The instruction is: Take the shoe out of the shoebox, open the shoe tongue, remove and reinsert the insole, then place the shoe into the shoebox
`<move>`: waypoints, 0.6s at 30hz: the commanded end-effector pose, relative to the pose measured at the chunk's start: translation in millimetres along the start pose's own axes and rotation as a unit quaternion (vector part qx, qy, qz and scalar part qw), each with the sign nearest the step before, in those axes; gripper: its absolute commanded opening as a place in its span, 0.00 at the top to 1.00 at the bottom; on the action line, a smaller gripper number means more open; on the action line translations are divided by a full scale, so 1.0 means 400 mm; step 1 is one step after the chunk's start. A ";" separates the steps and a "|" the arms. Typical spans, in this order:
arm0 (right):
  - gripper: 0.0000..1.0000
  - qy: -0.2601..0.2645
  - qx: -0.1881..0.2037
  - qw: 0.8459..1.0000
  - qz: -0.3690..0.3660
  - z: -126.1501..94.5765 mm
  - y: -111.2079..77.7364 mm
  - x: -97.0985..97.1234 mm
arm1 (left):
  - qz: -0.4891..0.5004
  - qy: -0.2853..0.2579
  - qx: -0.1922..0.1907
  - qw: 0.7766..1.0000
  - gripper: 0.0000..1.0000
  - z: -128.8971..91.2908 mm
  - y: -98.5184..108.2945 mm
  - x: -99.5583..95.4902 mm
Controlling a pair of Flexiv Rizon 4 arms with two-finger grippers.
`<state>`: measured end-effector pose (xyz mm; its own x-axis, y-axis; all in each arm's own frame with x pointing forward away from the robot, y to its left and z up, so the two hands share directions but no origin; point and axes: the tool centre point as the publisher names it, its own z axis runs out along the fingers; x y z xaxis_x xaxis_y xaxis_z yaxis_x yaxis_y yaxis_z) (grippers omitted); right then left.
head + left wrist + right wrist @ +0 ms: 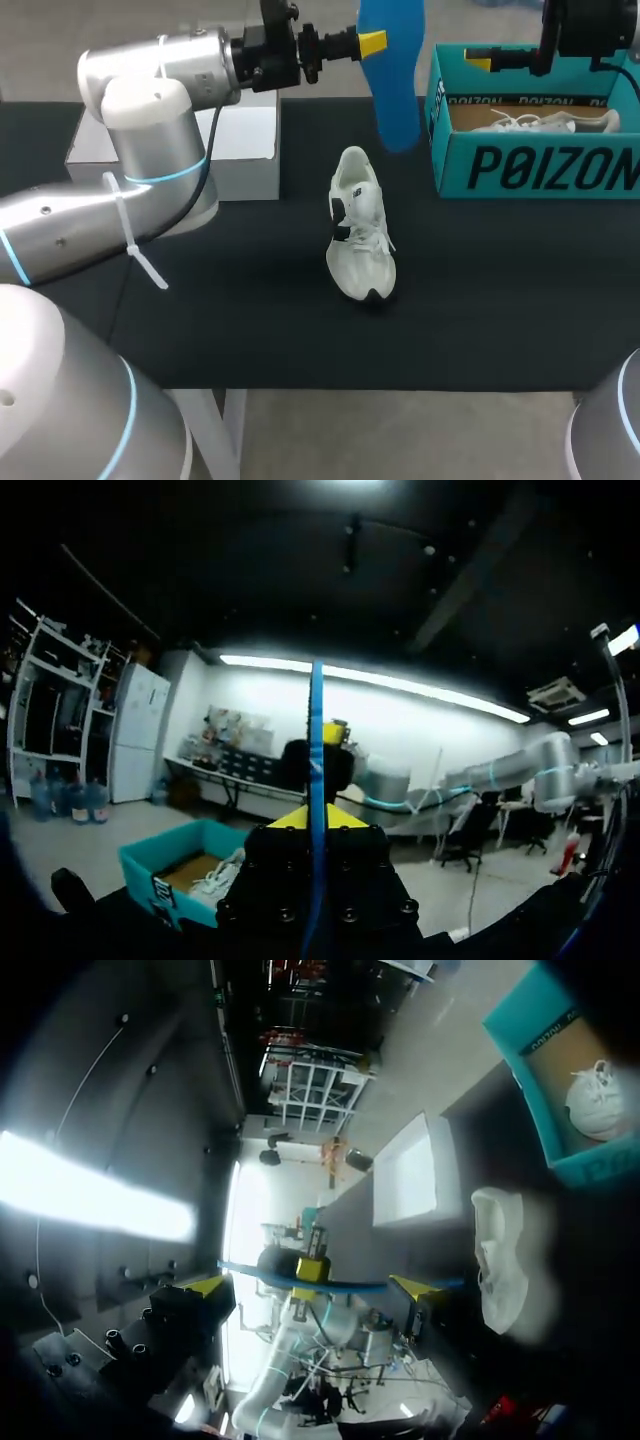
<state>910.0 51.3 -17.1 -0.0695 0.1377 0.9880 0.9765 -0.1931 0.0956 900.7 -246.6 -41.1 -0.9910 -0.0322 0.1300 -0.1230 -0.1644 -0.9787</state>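
A white shoe [360,225] lies on the black table, toe toward the front edge. My left gripper [372,43] is raised above the back of the table and is shut on a blue insole [392,85], which hangs down from its yellow tips. In the left wrist view the insole [316,740] shows edge-on, pinched between the fingers. My right gripper [485,63] hovers open over the teal shoebox [530,165], pointing toward the insole. Its own view shows the insole [345,1286] ahead of its spread fingertips [212,1285], and the shoe [500,1260] on the table.
A second white shoe [545,122] lies inside the shoebox at the back right. A white box [235,145] stands at the back left, beside my left arm. The black mat [250,320] runs to the table's front edge.
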 end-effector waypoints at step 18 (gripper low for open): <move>0.00 -0.003 -0.007 1.000 0.004 -0.002 -0.008 -0.002 | -0.514 -0.061 0.050 0.854 1.00 -0.030 0.047 -0.013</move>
<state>908.7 50.3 -17.9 -0.0623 0.1407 0.9881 0.9751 -0.2027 0.0903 903.7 -236.3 -64.0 -0.9783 -0.0230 0.2060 -0.1982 -0.1872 -0.9621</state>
